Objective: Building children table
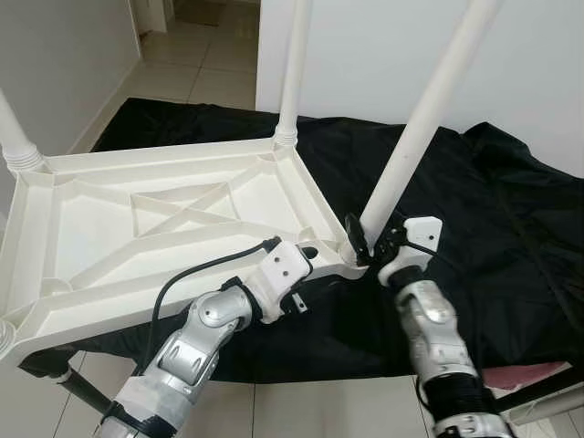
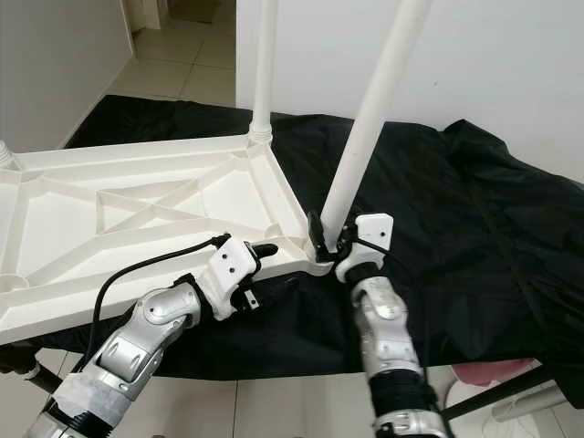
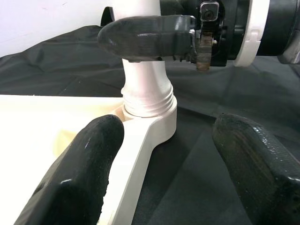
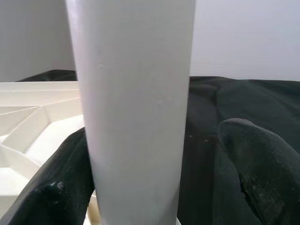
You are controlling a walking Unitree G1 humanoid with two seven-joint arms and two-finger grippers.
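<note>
A white plastic children's table (image 1: 173, 219) lies upside down on a black cloth (image 1: 511, 237). Two legs stand upright at its far corners, one being the far-right leg (image 1: 292, 73). A third white leg (image 1: 420, 119) leans out of the near-right corner socket (image 3: 150, 117). My right gripper (image 1: 370, 245) straddles this leg just above the socket; in the right wrist view one finger (image 4: 56, 187) lies against the leg and a gap shows before the other finger (image 4: 262, 173). My left gripper (image 1: 306, 260) is open at the table's rim beside that corner, holding nothing.
The cloth covers a low platform with a dark metal foot (image 1: 78, 388) at the near left. Something pink (image 1: 529, 374) lies at the near right. A white wall (image 1: 511, 55) rises behind, and tiled floor (image 1: 210, 64) runs off at the far left.
</note>
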